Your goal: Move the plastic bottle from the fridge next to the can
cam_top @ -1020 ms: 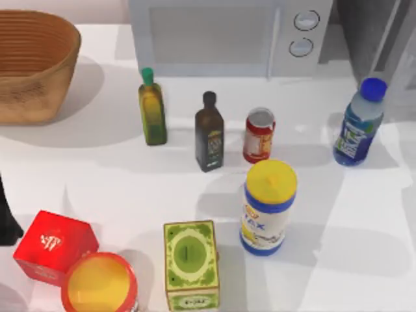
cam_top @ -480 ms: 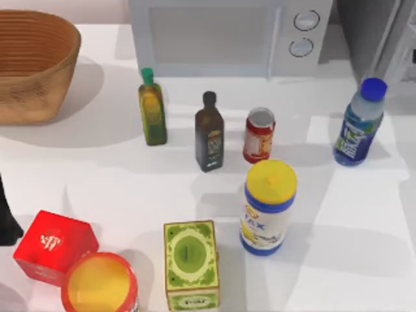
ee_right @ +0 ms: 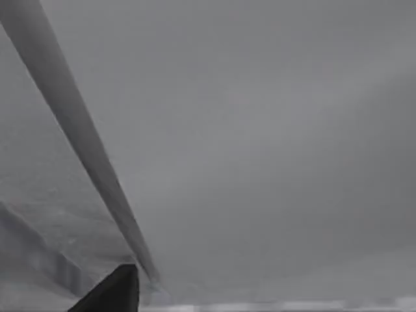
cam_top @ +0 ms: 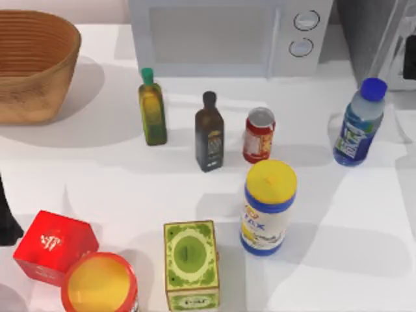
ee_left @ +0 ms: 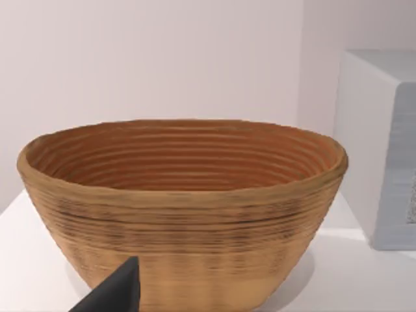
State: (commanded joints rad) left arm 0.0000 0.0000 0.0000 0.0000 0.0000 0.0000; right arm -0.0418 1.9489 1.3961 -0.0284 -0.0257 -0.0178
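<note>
While the plastic bottle [cam_top: 356,127] stands upright on the desk [cam_top: 338,260] at 3 o'clock from the can [cam_top: 259,134], well apart, transfer is complete. Next move calls for closing the fridge door. Both hands are empty.

On my table I count 1 plastic bottle [cam_top: 358,125], blue cap, clear body. 1 can [cam_top: 259,134], red, top open. 2 glass bottles: 1 green-capped oil bottle [cam_top: 152,108] & 1 dark bottle [cam_top: 209,132]. 1 tall canister w/ yellow lid [cam_top: 268,207]. 1 round tub w/ yellow lid & red rim [cam_top: 99,284]. 2 boxes: 1 green carton [cam_top: 190,264], 1 red box [cam_top: 55,246]. 1 woven basket [cam_top: 31,65]. 1 microwave [cam_top: 231,36] w/ 2 knobs [cam_top: 305,20]. That makes 3 bottles total, 2 yellow-lidded containers, 2 boxes.
</note>
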